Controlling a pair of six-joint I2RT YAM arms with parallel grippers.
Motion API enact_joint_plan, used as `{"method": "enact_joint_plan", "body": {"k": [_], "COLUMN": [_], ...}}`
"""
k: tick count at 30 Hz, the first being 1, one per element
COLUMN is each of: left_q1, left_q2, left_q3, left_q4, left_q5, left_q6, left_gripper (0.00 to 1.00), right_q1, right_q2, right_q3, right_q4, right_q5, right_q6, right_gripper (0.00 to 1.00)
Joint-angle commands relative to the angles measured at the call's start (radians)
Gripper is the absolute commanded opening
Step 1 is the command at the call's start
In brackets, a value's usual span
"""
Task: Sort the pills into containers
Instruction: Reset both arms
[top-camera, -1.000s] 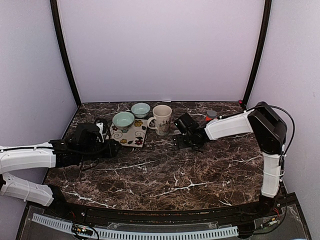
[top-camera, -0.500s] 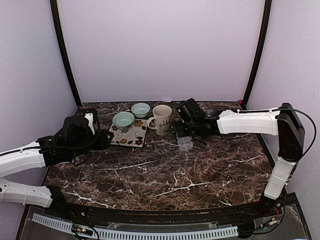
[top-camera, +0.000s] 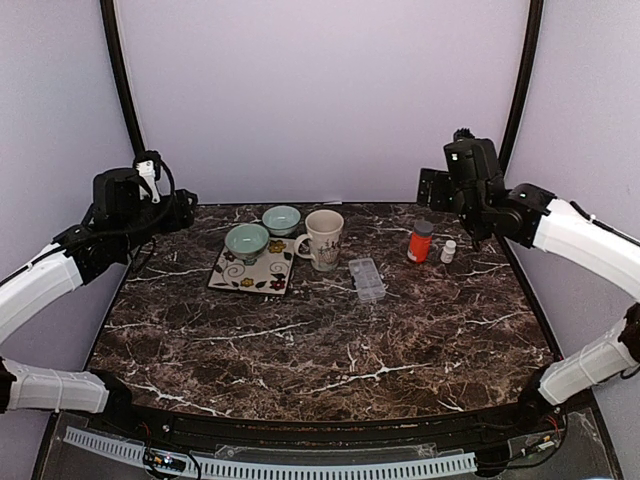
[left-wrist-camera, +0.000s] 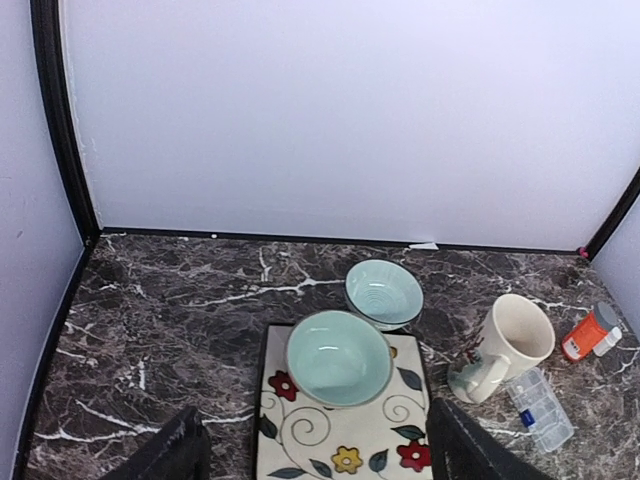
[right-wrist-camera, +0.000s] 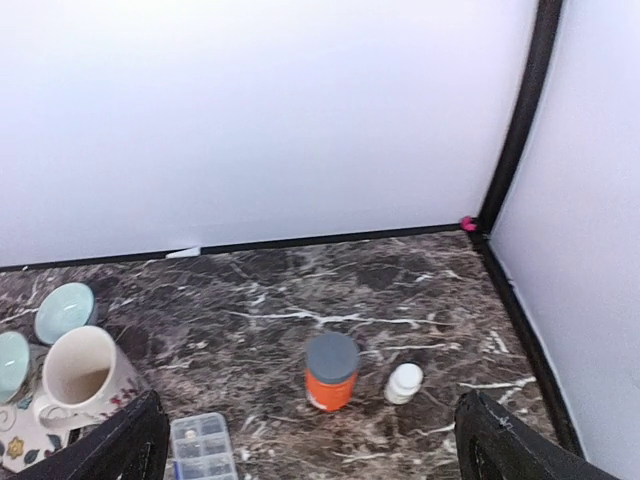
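Observation:
A clear pill box (top-camera: 367, 278) lies on the marble table right of a cream mug (top-camera: 322, 238). An orange bottle with a grey cap (top-camera: 420, 241) and a small white bottle (top-camera: 448, 251) stand further right. Loose pills are too small to make out. My left gripper (left-wrist-camera: 318, 455) hangs open high over the back left, left of the floral plate (left-wrist-camera: 340, 440) and the teal bowl (left-wrist-camera: 338, 357) on it. My right gripper (right-wrist-camera: 320, 450) is open and empty high at the back right, with the orange bottle (right-wrist-camera: 331, 372) and the white bottle (right-wrist-camera: 404, 383) below it.
A second teal bowl (top-camera: 281, 218) sits behind the plate (top-camera: 250, 272), near the back wall. Purple walls with black corner posts close in the table on three sides. The mug (left-wrist-camera: 505, 345) and the pill box (left-wrist-camera: 538, 408) lie at the right of the left wrist view.
Both arms have lifted off the table and pulled back, the left to the back left, the right to the back right. The pill box now lies uncovered beside the mug. The left jaws have widened.

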Motion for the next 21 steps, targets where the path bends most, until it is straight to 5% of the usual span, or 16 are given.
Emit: {"method": "enact_joint_plan", "body": {"k": [1,8,13,21], "left_q1": [0.104,0.250,0.270,0.298], "left_q2": [0.008,-0.088,-0.096,-0.053], "left_q3": [0.000,-0.180,-0.247,-0.265], "left_q4": [0.039,0.205,0.264,0.318], "left_q5": [0.110,0.128,0.140,0.160], "left_q6": [0.060,0.040,0.076,0.098], "left_gripper": [0.79,0.83,0.85,0.86], "right_q1": [-0.034,-0.200,-0.324,-0.336], "right_q2": [-0.129,-0.261,-0.203,-0.039], "right_q3": [-0.095,-0.211,-0.214,-0.108], "right_q4": [-0.023,-0.092,-0.139,-0.286], "right_q5": [0.196,0.127,0.007,0.028], "right_q6": [0.013,0.113,0.175,0.297], "right_gripper": [1.00,1.00,1.00,1.00]}}
